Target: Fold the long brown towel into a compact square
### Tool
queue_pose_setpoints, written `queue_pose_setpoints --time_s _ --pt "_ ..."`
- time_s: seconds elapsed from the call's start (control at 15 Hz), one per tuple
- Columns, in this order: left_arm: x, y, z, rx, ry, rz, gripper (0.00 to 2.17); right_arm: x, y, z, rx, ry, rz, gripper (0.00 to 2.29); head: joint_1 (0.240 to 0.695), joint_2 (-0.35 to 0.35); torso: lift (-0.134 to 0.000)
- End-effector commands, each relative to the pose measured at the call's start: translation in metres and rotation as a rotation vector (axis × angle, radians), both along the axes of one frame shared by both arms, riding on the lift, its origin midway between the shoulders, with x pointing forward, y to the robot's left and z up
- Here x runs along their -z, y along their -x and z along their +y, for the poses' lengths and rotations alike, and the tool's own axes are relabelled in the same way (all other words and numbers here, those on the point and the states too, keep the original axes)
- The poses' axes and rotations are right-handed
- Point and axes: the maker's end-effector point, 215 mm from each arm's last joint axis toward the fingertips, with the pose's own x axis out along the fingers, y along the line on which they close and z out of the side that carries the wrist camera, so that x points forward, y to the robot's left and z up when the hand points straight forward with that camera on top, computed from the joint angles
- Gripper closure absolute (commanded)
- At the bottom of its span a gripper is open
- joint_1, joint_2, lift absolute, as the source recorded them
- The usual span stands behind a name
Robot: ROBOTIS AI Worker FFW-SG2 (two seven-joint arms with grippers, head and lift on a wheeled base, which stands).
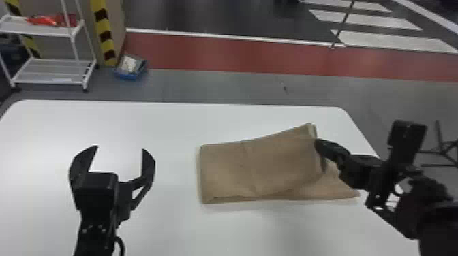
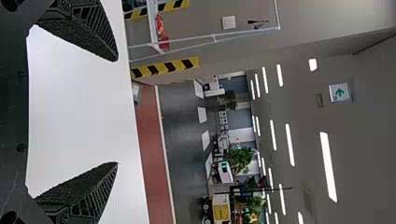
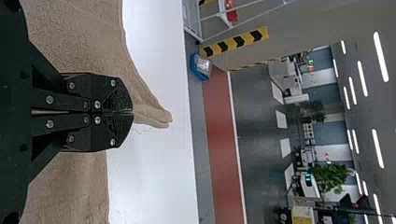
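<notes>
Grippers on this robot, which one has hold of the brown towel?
The right gripper: its fingers are closed on an edge of the brown towel, while the left gripper stands wide open, apart from it.

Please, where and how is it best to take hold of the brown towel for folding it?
I would grip the brown towel by the right edge of its upper layer, near the far corner, coming from the right. This edge seems lifted off the lower layer, so fingers can likely close around it. The right pincer is shut there.

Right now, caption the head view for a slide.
Right gripper pinching the partly folded brown towel; left gripper open over the white table.
</notes>
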Motion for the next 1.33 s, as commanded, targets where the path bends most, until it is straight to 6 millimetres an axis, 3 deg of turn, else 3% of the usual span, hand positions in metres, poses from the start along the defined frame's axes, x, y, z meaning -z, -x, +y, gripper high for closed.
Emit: queue_pose_setpoints --time_s 0.0,0.13,0.33,0.47,0.6,0.67,0.8,0.87,1.0,1.13,1.27 --pt "0.003 0.001 0.002 -0.002 -0.01 0.005 0.08 -0.004 -0.001 -0.036 0.041 0.011 0.011 1.3 0.695 -0.199 -0.118" --pt "0.009 0.001 0.005 -0.007 -0.019 0.016 0.08 0.025 0.002 -0.049 0.05 0.008 0.052 1.3 0.695 -0.229 -0.118" --pt "0.012 0.0 0.0 -0.002 -0.019 0.019 0.08 0.051 0.003 -0.041 0.037 0.034 0.096 1.3 0.695 -0.256 -0.118" --pt "0.011 -0.002 0.0 -0.002 -0.019 0.019 0.08 0.044 -0.002 -0.036 0.032 0.037 0.082 1.3 0.695 -0.256 -0.118" --pt "0.011 -0.003 0.0 -0.001 -0.018 0.016 0.08 0.02 -0.004 -0.042 0.044 0.043 0.066 1.3 0.695 -0.251 -0.118" --pt "0.01 -0.004 0.001 -0.004 -0.018 0.015 0.08 0.002 -0.001 -0.053 0.062 0.037 0.045 1.3 0.695 -0.25 -0.118" --pt "0.011 -0.003 0.001 -0.004 -0.018 0.016 0.08 -0.011 0.01 -0.078 0.102 0.015 0.053 1.3 0.695 -0.257 -0.118" --pt "0.01 -0.004 0.002 -0.004 -0.018 0.015 0.08 -0.007 0.018 -0.085 0.107 0.002 0.071 1.3 0.695 -0.265 -0.118" --pt "0.011 -0.003 0.003 -0.004 -0.022 0.016 0.08 0.022 0.03 -0.098 0.129 0.011 0.111 1.3 0.695 -0.295 -0.118" --pt "0.013 -0.005 0.0 0.005 -0.02 0.023 0.08 0.042 0.023 -0.107 0.138 0.038 0.131 1.3 0.695 -0.311 -0.118" --pt "0.015 -0.007 -0.009 0.021 -0.019 0.025 0.08 0.048 0.009 -0.108 0.127 0.085 0.132 1.3 0.695 -0.325 -0.118"
